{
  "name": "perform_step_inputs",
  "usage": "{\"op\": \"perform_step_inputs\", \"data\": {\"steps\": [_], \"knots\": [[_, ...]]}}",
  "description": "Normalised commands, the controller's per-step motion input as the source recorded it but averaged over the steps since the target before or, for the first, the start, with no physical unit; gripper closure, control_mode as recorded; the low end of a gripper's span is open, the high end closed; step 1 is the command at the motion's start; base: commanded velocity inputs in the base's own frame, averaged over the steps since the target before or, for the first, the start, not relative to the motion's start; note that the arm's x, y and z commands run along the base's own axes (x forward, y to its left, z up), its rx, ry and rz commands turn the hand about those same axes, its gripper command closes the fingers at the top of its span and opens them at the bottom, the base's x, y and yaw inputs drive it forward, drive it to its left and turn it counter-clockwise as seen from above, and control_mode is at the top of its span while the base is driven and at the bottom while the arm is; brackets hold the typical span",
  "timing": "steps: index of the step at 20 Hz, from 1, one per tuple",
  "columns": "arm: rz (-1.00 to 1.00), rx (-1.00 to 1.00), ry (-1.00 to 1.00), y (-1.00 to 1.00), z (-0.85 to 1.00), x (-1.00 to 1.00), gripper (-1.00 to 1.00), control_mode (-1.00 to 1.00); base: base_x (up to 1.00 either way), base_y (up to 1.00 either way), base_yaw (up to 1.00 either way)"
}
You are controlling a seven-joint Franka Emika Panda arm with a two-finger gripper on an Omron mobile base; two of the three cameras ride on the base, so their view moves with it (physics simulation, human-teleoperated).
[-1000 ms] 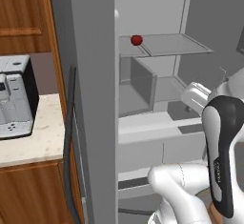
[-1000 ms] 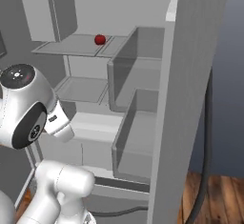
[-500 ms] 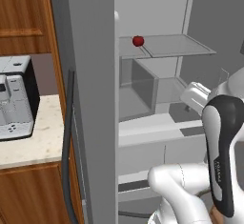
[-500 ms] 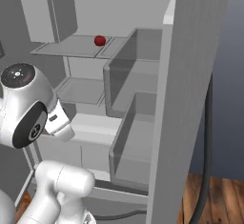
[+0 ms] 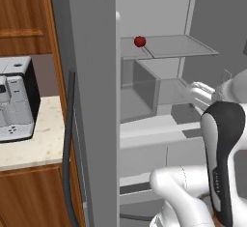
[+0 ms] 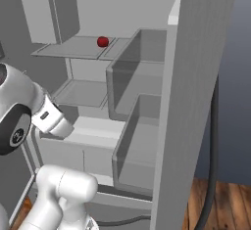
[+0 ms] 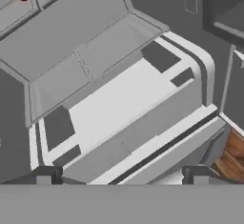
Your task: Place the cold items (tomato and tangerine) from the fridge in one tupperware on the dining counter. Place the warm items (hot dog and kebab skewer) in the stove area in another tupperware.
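Hand fingers stand wide apart and empty, facing the open fridge; the tomato sits on an upper shelf, at eleven o'clock in the hand view.

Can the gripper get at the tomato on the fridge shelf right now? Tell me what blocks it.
Probably yes. The fridge is open, the tomato sits alone, set back from the shelf's front edge, and the gripper is open below it. It must rise first.

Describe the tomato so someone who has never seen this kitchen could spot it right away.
Look into the open grey fridge, at its upper glass shelf. Near that shelf's middle sits the tomato, a small glossy dark red ball, the only coloured thing among the pale grey shelves and bins.
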Motion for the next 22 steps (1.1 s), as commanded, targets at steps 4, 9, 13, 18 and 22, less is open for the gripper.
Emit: {"op": "perform_step_inputs", "data": {"steps": [4, 9, 13, 18, 22], "knots": [[0.22, -0.61, -0.19, 0.00, 0.75, 0.33, -1.00, -1.00, 0.00, 0.00, 0.00], [0.40, -0.21, -0.01, -0.17, 0.58, 0.62, -1.00, -1.00, 0.00, 0.00, 0.00], [0.53, 0.00, 0.01, -0.06, 0.27, 0.84, -1.00, -1.00, 0.00, 0.00, 0.00], [0.06, -0.03, 0.00, 0.15, 0.08, 0.60, -1.00, -1.00, 0.00, 0.00, 0.00], [-0.12, -0.18, 0.00, 0.30, 0.05, 0.63, -1.00, -1.00, 0.00, 0.00, 0.00]]}}
